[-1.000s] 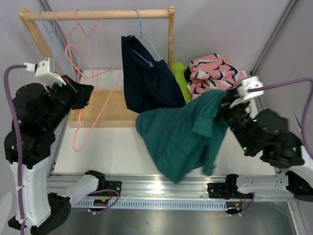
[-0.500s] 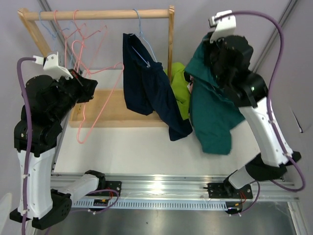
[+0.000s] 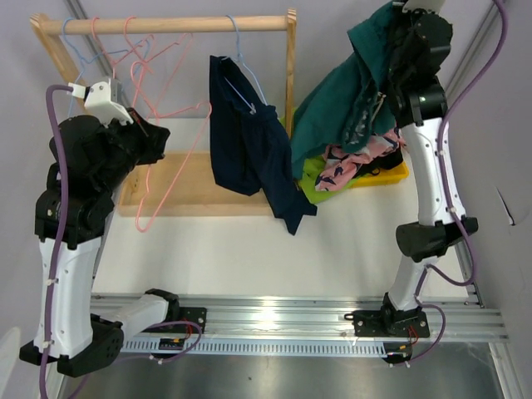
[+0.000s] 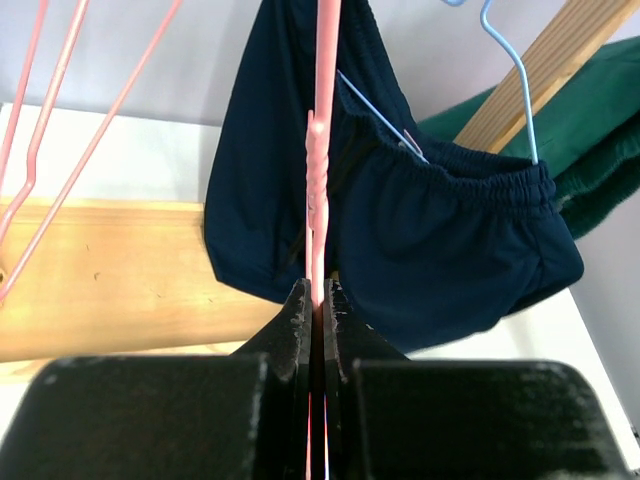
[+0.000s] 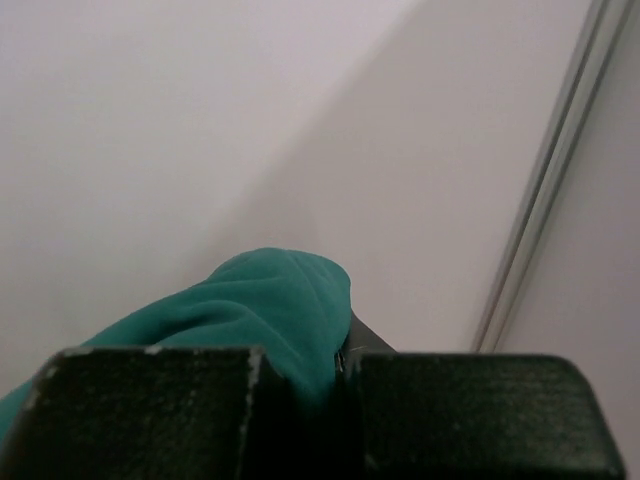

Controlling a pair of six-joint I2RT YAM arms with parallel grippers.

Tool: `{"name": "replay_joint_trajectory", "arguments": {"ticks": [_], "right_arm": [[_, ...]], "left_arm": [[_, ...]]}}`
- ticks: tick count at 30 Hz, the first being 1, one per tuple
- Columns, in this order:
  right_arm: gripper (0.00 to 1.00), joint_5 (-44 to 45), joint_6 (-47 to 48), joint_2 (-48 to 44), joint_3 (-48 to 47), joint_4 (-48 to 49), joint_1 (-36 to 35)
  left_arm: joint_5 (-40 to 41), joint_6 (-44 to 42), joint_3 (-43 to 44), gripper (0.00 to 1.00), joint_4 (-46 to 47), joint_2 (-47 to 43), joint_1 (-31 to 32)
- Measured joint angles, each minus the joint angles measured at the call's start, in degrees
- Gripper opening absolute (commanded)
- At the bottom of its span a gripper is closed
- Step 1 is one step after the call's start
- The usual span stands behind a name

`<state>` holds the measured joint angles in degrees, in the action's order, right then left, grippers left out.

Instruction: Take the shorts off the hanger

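Observation:
My right gripper is raised high at the back right and shut on the green shorts, which hang down over the bin. In the right wrist view the green cloth bulges out of the closed right gripper. My left gripper is shut on a bare pink hanger just below the wooden rail. In the left wrist view the pink wire runs up out of the closed left gripper. Navy shorts hang on a blue hanger on the rail.
Other pink and blue empty hangers hang at the rail's left end. A yellow bin at the back right holds a pink patterned garment and a lime one. The rack's wooden base lies below the rail.
My right arm swung the green shorts from the table's front middle up and back, high over the bin. My left arm kept the pink hanger at about the same place near the rail.

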<state>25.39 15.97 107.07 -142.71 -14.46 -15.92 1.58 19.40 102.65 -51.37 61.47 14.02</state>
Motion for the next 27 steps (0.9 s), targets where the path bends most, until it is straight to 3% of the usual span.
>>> {"name": "replay_joint_trajectory", "arguments": {"ticks": [6, 11, 13, 14, 15, 19, 24, 27], "right_arm": [[0.00, -4.00, -5.68, 7.17, 11.65, 8.63, 4.46], [0.00, -9.81, -14.67, 15.39, 22.93, 8.28, 7.02], [0.51, -13.44, -18.69, 16.68, 29.42, 6.78, 7.80], [0.83, -15.15, -20.02, 16.70, 31.98, 6.29, 8.04], [0.99, -17.16, -21.94, 16.55, 35.01, 6.27, 8.20], [0.99, -22.03, -26.38, 9.07, 51.21, 12.13, 7.39], [0.99, -23.47, -29.18, -14.47, 73.26, 15.56, 2.69], [0.99, -22.69, -29.46, -24.48, 80.02, 16.65, -2.78]], "left_arm": [[1.53, 0.00, -0.02, 0.00, 1.86, 2.16, 0.02], [4.13, -0.48, 3.19, 0.00, 2.25, 6.84, 0.13], [5.33, -1.03, 6.84, 0.00, 1.92, 9.64, 0.13], [5.95, -1.40, 9.14, 0.00, 1.95, 11.47, 0.13], [6.49, -1.57, 11.93, 0.00, 1.68, 13.25, 0.13], [7.34, -1.97, 22.23, 0.00, 1.11, 19.61, 0.13], [8.15, -2.56, 26.64, 0.00, 1.05, 23.10, 0.13], [9.03, -3.50, 31.21, 0.00, 1.07, 27.19, -0.02]]}}
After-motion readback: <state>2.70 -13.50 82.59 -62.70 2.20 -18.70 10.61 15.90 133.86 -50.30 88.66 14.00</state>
